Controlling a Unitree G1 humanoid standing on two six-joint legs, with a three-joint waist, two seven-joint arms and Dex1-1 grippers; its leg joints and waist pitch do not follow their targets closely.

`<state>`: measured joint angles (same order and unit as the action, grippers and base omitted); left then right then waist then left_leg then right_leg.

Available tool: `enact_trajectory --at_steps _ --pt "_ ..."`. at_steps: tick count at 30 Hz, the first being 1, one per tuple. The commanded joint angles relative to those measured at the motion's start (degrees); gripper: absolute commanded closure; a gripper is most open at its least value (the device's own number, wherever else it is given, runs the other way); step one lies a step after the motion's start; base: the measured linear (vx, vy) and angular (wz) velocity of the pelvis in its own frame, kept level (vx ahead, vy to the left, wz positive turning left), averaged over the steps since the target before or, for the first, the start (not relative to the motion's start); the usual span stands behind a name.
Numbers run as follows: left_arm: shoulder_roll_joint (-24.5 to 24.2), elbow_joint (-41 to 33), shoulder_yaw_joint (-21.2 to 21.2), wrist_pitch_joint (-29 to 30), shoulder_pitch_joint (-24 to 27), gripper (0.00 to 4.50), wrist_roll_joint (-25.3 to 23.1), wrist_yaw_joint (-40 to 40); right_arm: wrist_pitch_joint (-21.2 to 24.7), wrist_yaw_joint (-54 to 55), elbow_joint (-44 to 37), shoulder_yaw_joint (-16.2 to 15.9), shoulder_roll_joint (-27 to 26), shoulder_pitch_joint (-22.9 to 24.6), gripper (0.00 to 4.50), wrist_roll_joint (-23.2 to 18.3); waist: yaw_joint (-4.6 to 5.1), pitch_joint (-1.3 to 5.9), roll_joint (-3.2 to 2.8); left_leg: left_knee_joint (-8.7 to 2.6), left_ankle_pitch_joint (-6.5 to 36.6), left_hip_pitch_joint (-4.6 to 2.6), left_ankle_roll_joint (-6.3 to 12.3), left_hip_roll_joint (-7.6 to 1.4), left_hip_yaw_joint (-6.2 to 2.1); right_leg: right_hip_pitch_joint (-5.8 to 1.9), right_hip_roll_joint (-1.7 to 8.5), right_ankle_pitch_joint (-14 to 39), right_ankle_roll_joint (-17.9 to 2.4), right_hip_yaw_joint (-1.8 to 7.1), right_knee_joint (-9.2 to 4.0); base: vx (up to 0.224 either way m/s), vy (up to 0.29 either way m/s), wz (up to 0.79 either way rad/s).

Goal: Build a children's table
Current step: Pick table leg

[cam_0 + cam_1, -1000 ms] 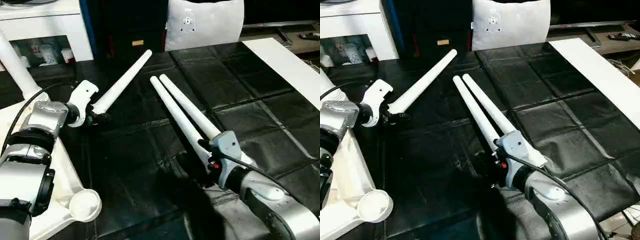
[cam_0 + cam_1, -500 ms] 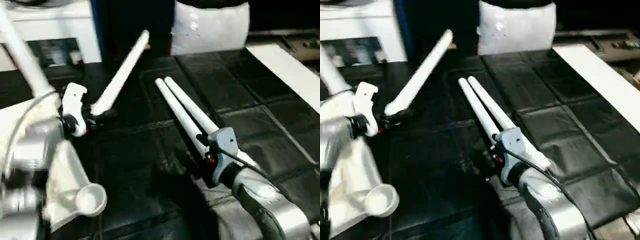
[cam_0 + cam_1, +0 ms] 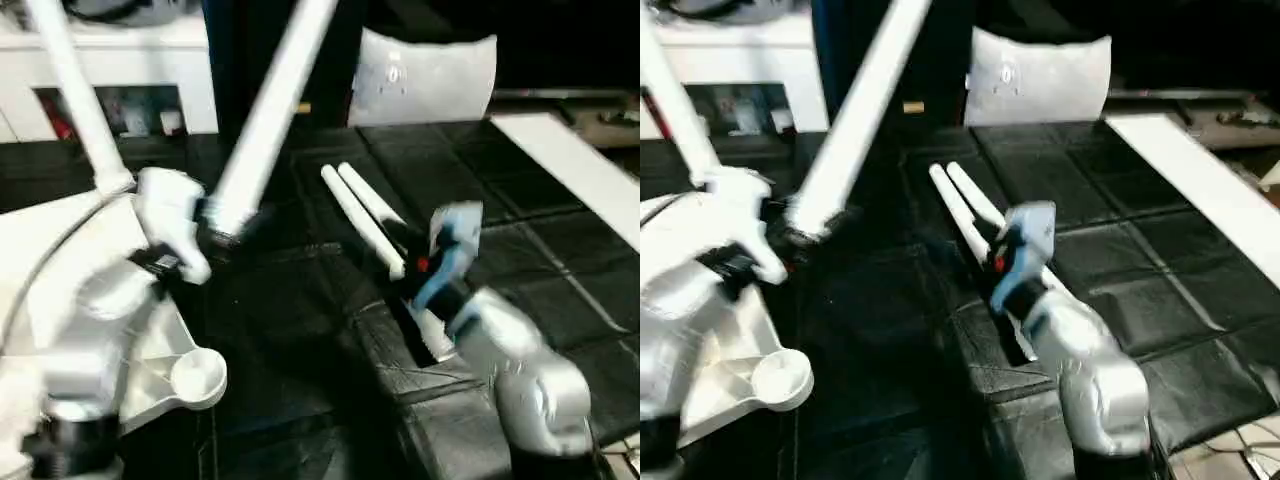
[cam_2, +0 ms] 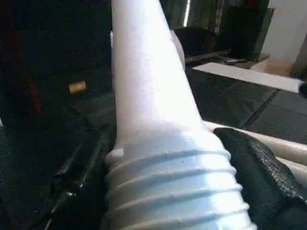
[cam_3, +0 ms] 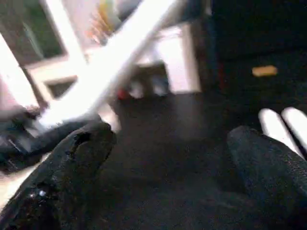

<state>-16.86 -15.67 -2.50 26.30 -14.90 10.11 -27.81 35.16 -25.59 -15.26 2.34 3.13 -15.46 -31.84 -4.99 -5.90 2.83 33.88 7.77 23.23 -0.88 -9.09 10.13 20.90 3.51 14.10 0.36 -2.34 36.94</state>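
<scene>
The overturned tabletop (image 3: 60, 270) lies at the left with one leg (image 3: 70, 90) already standing in a corner socket. The left hand (image 3: 215, 228) grips a second leg (image 3: 265, 115) at its threaded end (image 4: 172, 187); it looks light, stiff and smooth, best held near the threads. Two more legs (image 3: 362, 215) lie on the black padded counter (image 3: 560, 290) beside the right hand (image 5: 168, 158), wide open and empty.

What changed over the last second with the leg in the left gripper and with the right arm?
The left gripper has swung its held leg from lying low over the mat to steeply raised. The right gripper, open and empty, lifted off the two legs, which stayed side by side. The tabletop is unchanged.
</scene>
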Motion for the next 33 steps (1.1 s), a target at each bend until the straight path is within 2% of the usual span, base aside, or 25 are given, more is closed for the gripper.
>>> enact_trajectory --at_steps 1,2,7,9,11,12,13,16,18,20,21,22,26,27,30,32,33 --pt "0.3 -1.7 2.1 -2.0 0.3 1.49 -2.2 1.2 1.8 -0.4 0.3 2.0 -0.1 -0.8 0.00 -3.2 0.43 4.46 -1.12 -5.19 28.0 -2.74 -8.41 -4.30 -2.80 0.24 5.52 21.8 -5.7 2.77 -6.15 0.000 0.000 0.00" --pt "0.6 -1.2 4.4 -5.2 0.8 1.49 -5.4 2.5 3.8 -1.1 1.0 2.3 -0.4 -2.6 0.00 -5.0 0.47 4.45 -1.11 -5.14 28.2 -2.88 -8.50 -4.25 -2.70 0.50 5.44 21.4 -5.7 2.82 -6.24 0.000 0.000 0.00" --pt "0.4 -1.3 8.6 -10.5 1.3 1.49 -9.2 2.7 6.8 -0.1 2.8 3.4 -2.0 -5.5 0.00 -8.5 0.42 4.67 -0.99 -4.85 27.8 -3.07 -8.35 -4.15 -2.54 0.82 5.58 20.8 -6.0 3.04 -6.38 0.000 0.000 0.00" --pt "0.4 -1.2 10.3 -13.5 1.6 1.49 -11.0 3.4 7.7 0.6 3.9 3.8 -2.7 -6.6 0.00 -9.9 0.21 4.76 -1.13 -4.83 27.3 -3.21 -8.51 -4.26 -2.41 1.02 5.40 19.6 -6.2 2.99 -6.24 0.000 0.000 0.00" --pt "-0.2 -1.2 12.4 -16.4 1.9 1.49 -12.9 3.4 8.2 1.3 4.8 4.2 -3.2 -7.5 0.00 -11.1 0.37 4.95 -1.07 -5.02 26.5 -2.90 -8.59 -4.28 -2.56 0.65 5.27 17.4 -6.4 2.85 -5.87 0.000 0.000 0.00" --pt "-0.9 -0.9 14.0 -18.2 2.1 1.49 -15.2 4.0 8.8 1.6 5.3 4.6 -3.6 -8.2 0.00 -12.3 0.28 5.02 -1.12 -5.00 26.0 -2.93 -8.63 -4.27 -2.37 0.76 5.17 16.2 -6.3 2.89 -5.80 0.000 0.000 0.00" --pt "-1.0 -0.7 14.4 -18.8 2.1 1.49 -16.0 4.2 9.1 1.6 5.4 4.8 -3.7 -8.4 0.00 -12.6 0.26 5.00 -1.12 -4.95 26.0 -3.04 -8.60 -4.29 -2.30 0.89 5.12 15.8 -6.2 2.94 -5.78 0.000 0.000 0.00" --pt "-1.0 -0.3 15.3 -21.8 2.0 1.49 -18.0 5.2 9.4 2.3 6.5 5.1 -4.2 -9.5 0.00 -12.5 0.34 5.23 -1.13 -4.98 24.0 -2.72 -8.68 -4.24 -2.17 0.49 5.00 12.7 -6.6 2.86 -5.33 0.000 0.000 0.00" --pt "-1.4 -0.2 16.1 -22.7 1.9 1.49 -19.2 5.3 9.0 2.6 7.2 5.2 -4.4 -10.0 0.00 -12.2 0.35 5.48 -1.07 -4.87 20.4 -2.28 -8.28 -4.17 -2.01 0.00 4.94 8.5 -7.2 2.76 -4.83 0.000 0.000 0.00" --pt "-2.0 0.3 16.8 -23.6 1.8 1.49 -20.4 5.4 8.4 2.8 7.8 5.4 -4.8 -10.4 0.00 -12.4 0.25 5.60 -1.05 -4.69 18.0 -2.21 -7.56 -4.15 -1.78 -0.16 4.85 5.8 -7.4 2.76 -4.67 0.000 0.000 0.00" --pt "-2.0 0.3 16.8 -23.6 1.8 1.49 -20.4 5.4 8.4 2.8 7.8 5.4 -4.8 -10.4 0.18 -12.4 0.18 5.62 -1.04 -4.62 17.2 -2.20 -7.16 -4.13 -1.69 -0.25 4.84 5.1 -7.5 2.76 -4.64 0.000 0.000 0.00" --pt "-2.1 0.7 16.8 -24.3 1.8 1.49 -21.1 5.9 8.3 3.0 8.1 5.6 -5.2 -10.8 0.36 -13.2 0.16 5.64 -1.06 -4.59 16.8 -2.22 -7.09 -4.14 -1.63 -0.27 4.82 4.9 -7.6 2.75 -4.60 0.000 0.000 0.00" --pt "-2.6 1.5 16.9 -26.2 1.5 1.49 -22.4 6.4 8.8 3.1 7.9 5.7 -5.7 -10.9 0.56 -14.9 0.16 5.60 -1.16 -4.63 17.4 -2.41 -7.04 -4.24 -1.61 -0.21 4.76 6.2 -7.8 2.72 -4.65 0.000 0.000 0.00" --pt "-2.8 1.7 17.0 -27.2 1.4 1.49 -22.8 6.4 9.0 3.0 8.0 5.7 -5.8 -10.9 0.80 -15.3 0.20 5.52 -1.24 -4.71 18.2 -2.45 -7.25 -4.23 -1.62 -0.11 4.71 7.0 -7.7 2.71 -4.76 0.000 0.000 0.00" --pt "-3.2 1.9 17.4 -28.1 1.2 1.49 -23.4 6.0 9.3 3.0 8.2 6.1 -6.2 -10.8 0.89 -16.1 0.18 5.40 -1.32 -4.77 20.6 -2.71 -7.87 -4.30 -1.68 0.21 4.83 10.0 -7.5 2.76 -4.96 0.000 0.000 0.00" --pt "-3.1 2.3 17.5 -28.5 1.1 1.49 -23.8 6.4 9.8 2.6 8.1 5.9 -6.0 -10.7 1.17 -16.6 0.21 5.38 -1.40 -4.83 21.5 -2.73 -8.21 -4.29 -1.77 0.29 4.82 11.1 -7.3 2.76 -5.01 0.000 0.000 0.00" --pt "-3.1 2.4 17.5 -28.5 1.1 1.49 -23.9 6.5 9.9 2.5 8.1 5.8 -5.9 -10.6 1.17 -16.6 0.24 5.28 -1.34 -4.89 22.1 -2.74 -8.40 -4.28 -1.78 0.37 4.86 12.0 -7.2 2.78 -5.10 0.000 0.000 0.00"
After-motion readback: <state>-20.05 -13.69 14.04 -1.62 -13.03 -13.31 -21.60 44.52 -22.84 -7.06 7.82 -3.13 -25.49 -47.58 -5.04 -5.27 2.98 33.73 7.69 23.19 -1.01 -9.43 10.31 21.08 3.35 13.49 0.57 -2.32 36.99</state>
